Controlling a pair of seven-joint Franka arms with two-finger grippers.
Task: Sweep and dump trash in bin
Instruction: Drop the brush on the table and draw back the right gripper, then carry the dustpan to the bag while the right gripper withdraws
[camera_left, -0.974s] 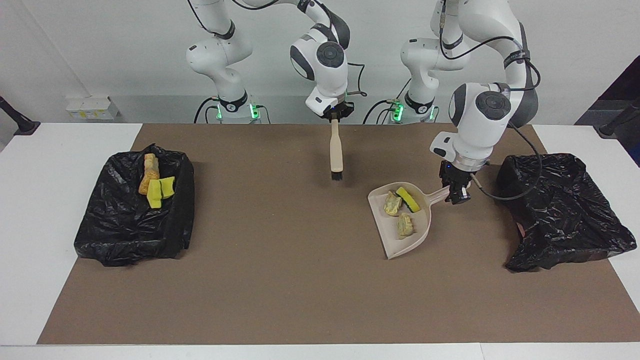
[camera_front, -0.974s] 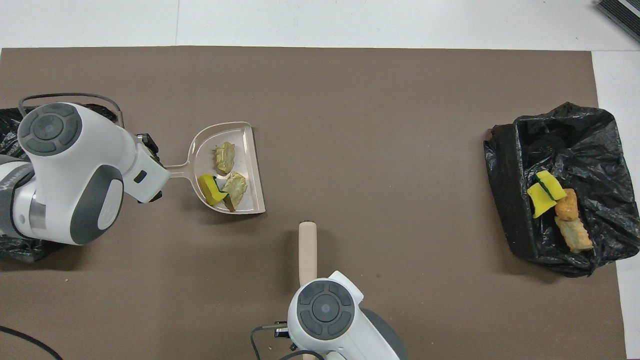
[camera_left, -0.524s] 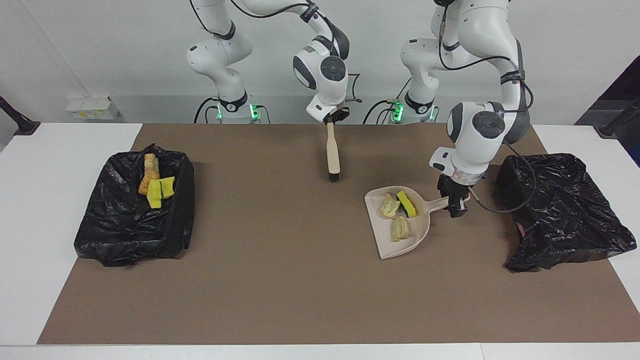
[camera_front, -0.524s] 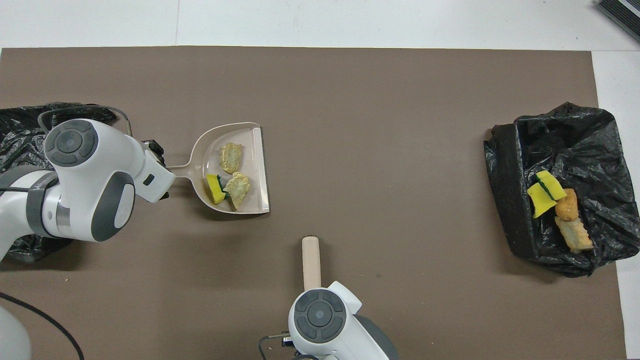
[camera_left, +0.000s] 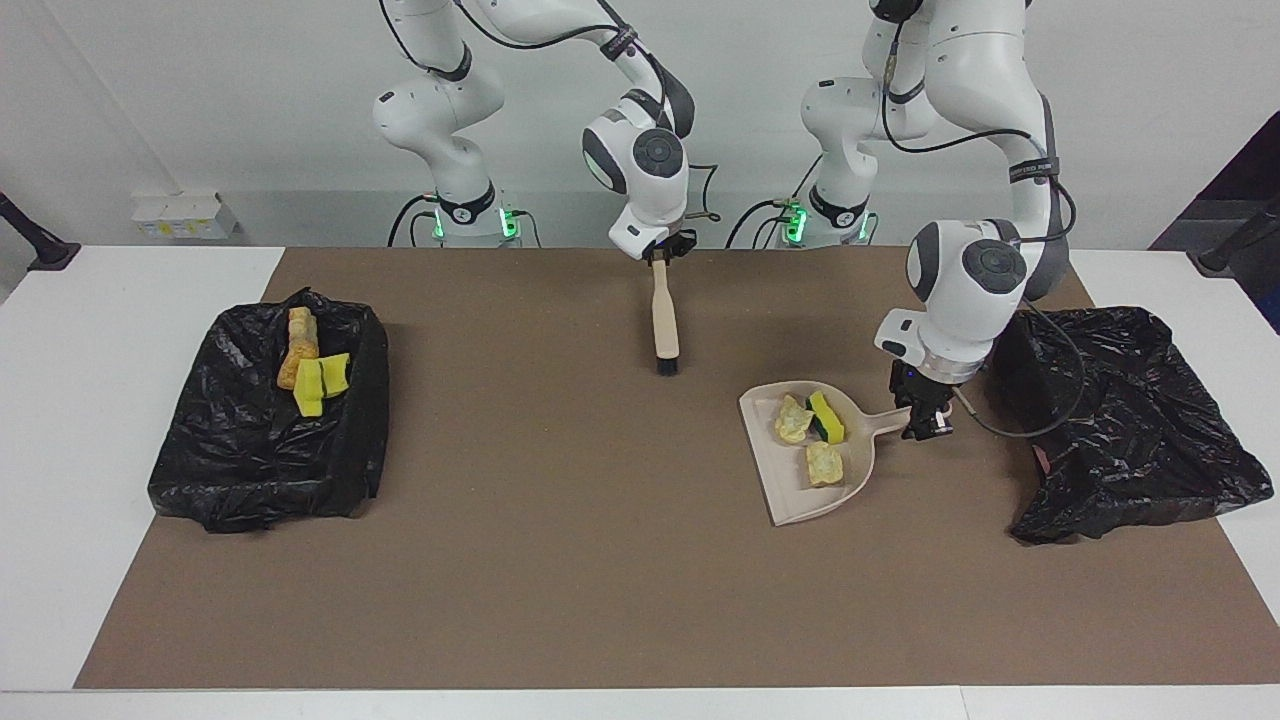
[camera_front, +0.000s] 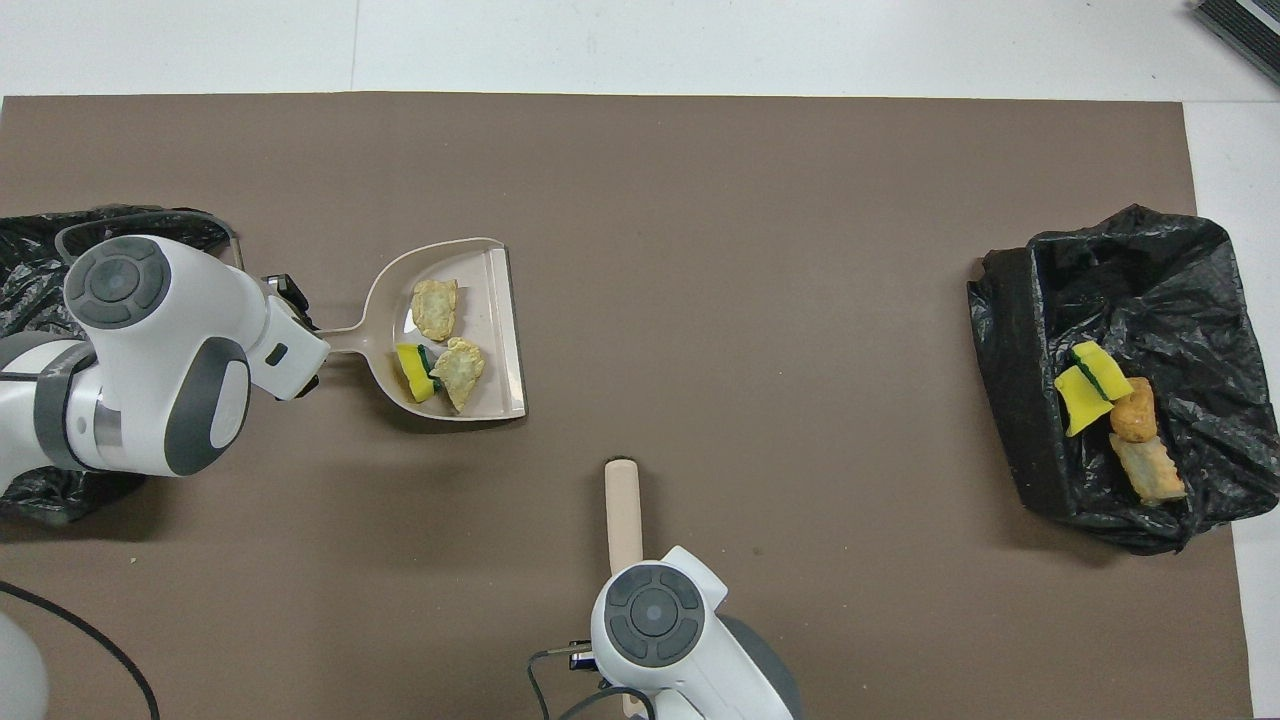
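My left gripper (camera_left: 925, 420) is shut on the handle of the beige dustpan (camera_left: 800, 490) and holds it just above the brown mat, beside the black bin (camera_left: 1120, 420) at the left arm's end. Three pieces of trash lie in the dustpan (camera_front: 495, 300): a yellow wedge (camera_left: 825, 415) and two tan lumps (camera_left: 793, 420). They also show in the overhead view, the wedge (camera_front: 410, 368) and the lumps (camera_front: 434, 308). My right gripper (camera_left: 660, 255) holds the brush (camera_left: 664, 320), which points bristles outward over the mat's middle, near the robots.
A second black bin (camera_left: 270, 440) at the right arm's end holds yellow wedges (camera_left: 320, 383) and orange lumps (camera_left: 298, 345). The brown mat (camera_left: 560, 500) covers the table between the bins. The left arm's wrist hides part of its bin (camera_front: 40, 260) from above.
My left gripper has moved the dustpan a little toward the bin at its end, and the trash has slid slightly in it. My right arm has shifted the brush a little.
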